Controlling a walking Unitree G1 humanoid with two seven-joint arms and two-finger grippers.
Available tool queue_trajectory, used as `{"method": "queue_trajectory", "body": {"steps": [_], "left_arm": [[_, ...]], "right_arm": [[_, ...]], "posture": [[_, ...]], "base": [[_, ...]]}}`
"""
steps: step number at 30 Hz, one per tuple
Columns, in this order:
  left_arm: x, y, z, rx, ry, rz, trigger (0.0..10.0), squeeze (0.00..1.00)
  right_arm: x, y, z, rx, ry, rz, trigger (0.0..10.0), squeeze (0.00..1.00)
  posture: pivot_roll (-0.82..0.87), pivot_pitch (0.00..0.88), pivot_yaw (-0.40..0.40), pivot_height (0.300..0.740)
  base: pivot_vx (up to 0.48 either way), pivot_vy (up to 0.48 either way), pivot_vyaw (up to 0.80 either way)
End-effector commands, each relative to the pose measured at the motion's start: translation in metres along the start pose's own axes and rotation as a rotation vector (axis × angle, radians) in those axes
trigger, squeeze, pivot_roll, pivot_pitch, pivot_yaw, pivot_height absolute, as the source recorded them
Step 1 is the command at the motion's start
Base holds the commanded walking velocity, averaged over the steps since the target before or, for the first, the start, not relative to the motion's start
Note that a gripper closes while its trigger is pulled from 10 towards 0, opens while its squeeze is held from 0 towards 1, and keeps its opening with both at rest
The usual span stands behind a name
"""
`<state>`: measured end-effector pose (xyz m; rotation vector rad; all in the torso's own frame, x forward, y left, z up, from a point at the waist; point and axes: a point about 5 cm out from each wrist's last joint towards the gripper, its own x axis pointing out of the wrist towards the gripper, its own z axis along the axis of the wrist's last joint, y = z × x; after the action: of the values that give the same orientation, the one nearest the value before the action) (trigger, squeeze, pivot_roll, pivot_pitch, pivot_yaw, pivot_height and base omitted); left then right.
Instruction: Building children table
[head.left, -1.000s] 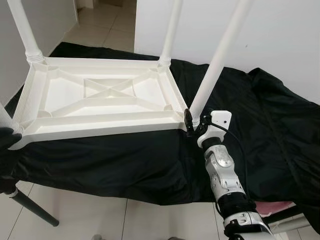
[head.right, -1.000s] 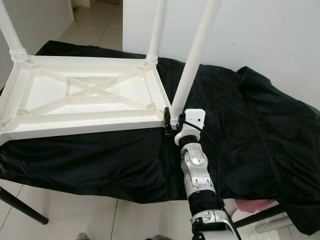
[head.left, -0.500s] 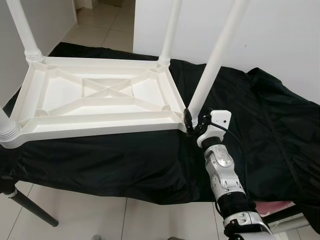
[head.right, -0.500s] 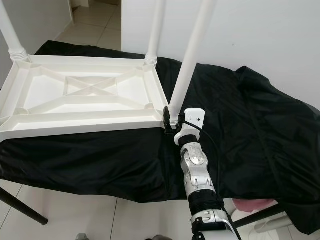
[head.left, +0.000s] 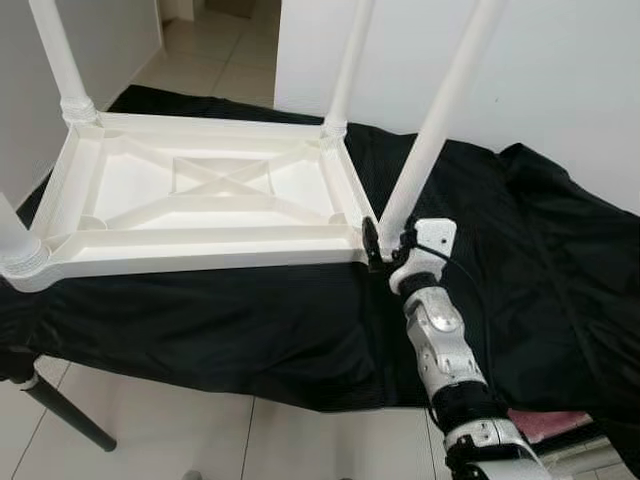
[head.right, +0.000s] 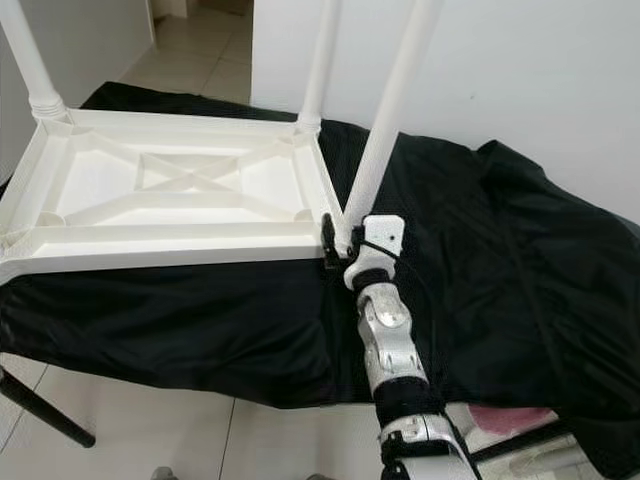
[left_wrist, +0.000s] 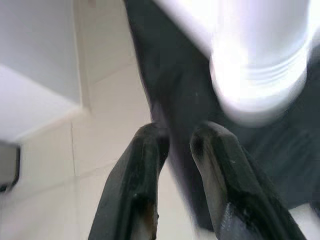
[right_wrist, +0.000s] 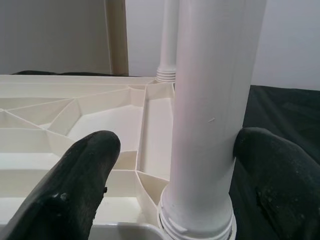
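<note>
A white plastic children's table (head.left: 200, 250) lies upside down on a black cloth, with its legs pointing up. My right gripper (head.left: 388, 243) is at the base of the near-right leg (head.left: 430, 140). In the right wrist view that gripper (right_wrist: 175, 175) is open around this leg (right_wrist: 210, 100). One finger (right_wrist: 280, 175) touches it and the other finger (right_wrist: 75, 190) stands a little apart. My left gripper (left_wrist: 179, 137) hangs beside and below the base of the near-left leg (left_wrist: 260, 65), shut with a thin slit and holding nothing.
The black cloth (head.left: 540, 250) covers a raised surface and drapes over its front edge. A white wall (head.left: 560, 80) stands behind on the right. Tiled floor (head.left: 150, 420) lies in front, with a dark support leg (head.left: 60, 415) at the near left and something pink (head.left: 545, 425) at the lower right.
My left gripper, seen a second ago at the left edge by the near-left leg, has dropped out of the eye views. The right gripper stays at the near-right leg. The camera has shifted slightly.
</note>
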<state>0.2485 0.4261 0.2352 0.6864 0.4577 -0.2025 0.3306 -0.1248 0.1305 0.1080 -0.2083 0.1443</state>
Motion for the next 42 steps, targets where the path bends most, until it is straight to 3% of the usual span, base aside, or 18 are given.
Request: {"method": "queue_trajectory", "body": {"steps": [1,6,8,10,11,19,23,27,32,35,39,40,42], "left_arm": [[0.009,0.018,0.008,-0.042,-0.066,0.511,10.0,0.00],[0.022,0.018,0.024,-0.097,-0.164,0.528,10.0,0.00],[0.032,0.018,0.035,-0.192,-0.246,0.511,10.0,0.00],[0.032,0.018,0.035,-0.192,-0.246,0.511,10.0,0.00],[0.040,0.015,0.043,-0.240,-0.299,0.470,10.0,0.00],[0.053,0.003,0.050,-0.253,-0.355,0.404,10.0,0.00],[0.060,-0.008,0.059,-0.236,-0.415,0.316,10.0,0.00],[0.076,-0.032,0.069,-0.245,-0.499,0.192,10.0,0.00],[0.083,-0.051,0.072,-0.223,-0.556,0.087,10.0,0.00],[0.089,-0.063,0.073,-0.262,-0.585,0.022,10.0,0.00],[0.093,-0.108,0.085,-0.257,-0.687,-0.186,10.0,0.00],[0.093,-0.108,0.085,-0.257,-0.687,-0.186,10.0,0.00],[0.092,-0.122,0.088,-0.276,-0.720,-0.251,10.0,0.00]], "right_arm": [[-0.002,0.002,-0.002,0.011,-0.001,0.011,10.0,0.00],[-0.008,0.004,-0.006,0.018,0.012,0.010,10.0,0.00],[-0.015,0.009,-0.011,0.026,0.028,0.014,10.0,0.00],[-0.015,0.009,-0.011,0.026,0.028,0.014,10.0,0.00],[-0.020,0.012,-0.015,0.033,0.038,0.011,10.0,0.00],[-0.023,0.012,-0.016,0.042,0.042,-0.008,10.0,0.00],[-0.024,0.011,-0.016,0.042,0.044,-0.011,10.0,0.00],[-0.027,0.009,-0.017,0.039,0.055,-0.014,10.0,0.00],[-0.027,0.009,-0.018,0.037,0.058,-0.014,10.0,0.00],[-0.027,0.009,-0.018,0.037,0.061,-0.015,10.0,0.00],[-0.024,0.009,-0.017,0.037,0.061,-0.019,10.0,0.00],[-0.024,0.009,-0.017,0.037,0.061,-0.019,10.0,0.00],[-0.023,0.008,-0.017,0.036,0.063,-0.024,10.0,0.00]], "posture": [[0.11,0.000,-0.119,0.740],[0.10,0.000,-0.118,0.740],[0.09,0.002,-0.107,0.740],[0.09,0.002,-0.107,0.740],[0.08,0.006,-0.097,0.740],[0.08,0.018,-0.089,0.740],[0.08,0.026,-0.090,0.740],[0.08,0.032,-0.096,0.740],[0.08,0.037,-0.099,0.740],[0.08,0.037,-0.099,0.740],[0.08,0.037,-0.092,0.740],[0.08,0.037,-0.092,0.740],[0.08,0.037,-0.092,0.740]], "base": [[0.000,0.000,0.00],[0.000,0.000,0.00],[0.000,0.000,0.00],[0.000,0.000,0.00],[0.000,0.000,0.00],[0.000,0.000,0.00],[0.000,0.000,0.00],[0.000,0.000,0.00],[0.000,0.000,0.00],[0.000,0.000,0.00],[0.000,0.000,0.00],[0.000,0.000,0.00],[0.000,0.000,0.00]]}}
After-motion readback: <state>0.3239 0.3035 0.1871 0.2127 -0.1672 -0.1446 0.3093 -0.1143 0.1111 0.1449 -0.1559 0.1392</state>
